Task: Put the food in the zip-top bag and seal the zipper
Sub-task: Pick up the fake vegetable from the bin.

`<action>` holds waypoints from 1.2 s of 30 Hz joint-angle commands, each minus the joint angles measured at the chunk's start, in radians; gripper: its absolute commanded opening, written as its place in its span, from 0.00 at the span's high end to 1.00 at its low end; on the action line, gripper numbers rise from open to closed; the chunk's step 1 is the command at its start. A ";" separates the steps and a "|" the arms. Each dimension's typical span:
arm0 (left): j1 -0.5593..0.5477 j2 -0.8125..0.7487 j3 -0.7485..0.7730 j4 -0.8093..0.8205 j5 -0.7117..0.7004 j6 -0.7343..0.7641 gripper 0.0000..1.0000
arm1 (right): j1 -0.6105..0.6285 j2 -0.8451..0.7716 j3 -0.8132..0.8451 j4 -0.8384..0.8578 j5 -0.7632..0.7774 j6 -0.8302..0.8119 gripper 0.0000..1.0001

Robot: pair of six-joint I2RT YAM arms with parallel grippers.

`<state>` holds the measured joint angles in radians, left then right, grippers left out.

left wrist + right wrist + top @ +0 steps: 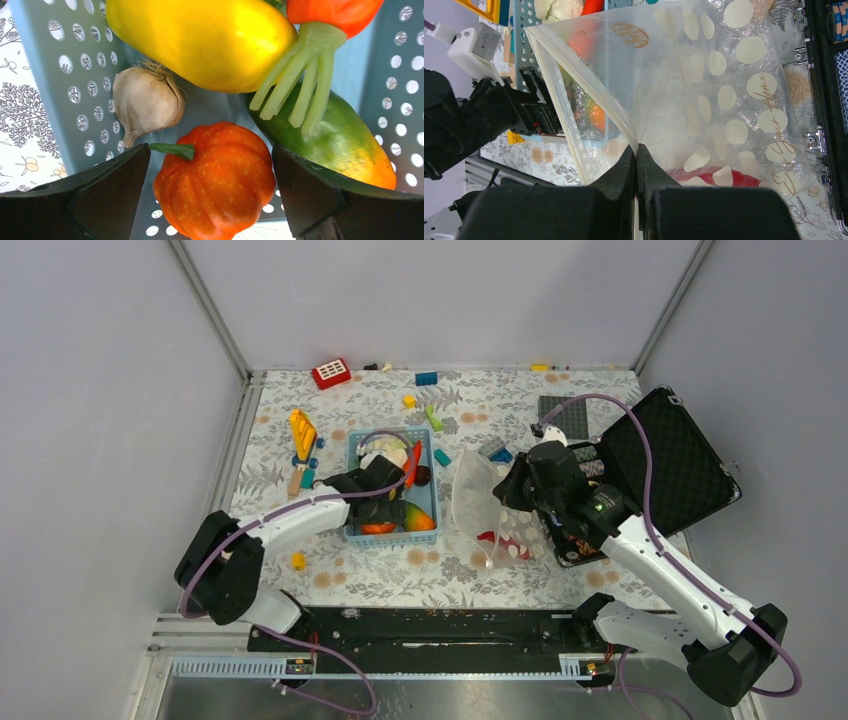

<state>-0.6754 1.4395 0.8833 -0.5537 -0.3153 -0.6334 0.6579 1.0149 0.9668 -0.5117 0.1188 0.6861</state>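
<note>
My left gripper is down inside the light-blue basket and open. Its fingers stand either side of an orange pumpkin-shaped piece of food, with a small gap on each side. Round it lie a garlic bulb, a yellow piece, a green-orange piece and an orange one with green stalks. My right gripper is shut on the mouth edge of the dotted zip-top bag, holding it up beside the basket. The zipper gapes open. A red piece lies inside the bag.
An open black case stands at the right, just behind my right arm. Building bricks are scattered at the back: a red one, a yellow-orange piece and a grey plate. Metal posts frame the flowered table.
</note>
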 commanded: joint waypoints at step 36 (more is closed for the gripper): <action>-0.145 -0.400 0.076 0.562 0.593 0.149 0.72 | -0.008 0.028 0.010 0.029 -0.015 -0.002 1.00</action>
<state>-0.7773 1.0439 0.9836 -0.3149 -0.0223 -0.5220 0.6579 1.0439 0.9668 -0.5098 0.1165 0.6785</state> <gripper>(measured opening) 0.694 0.022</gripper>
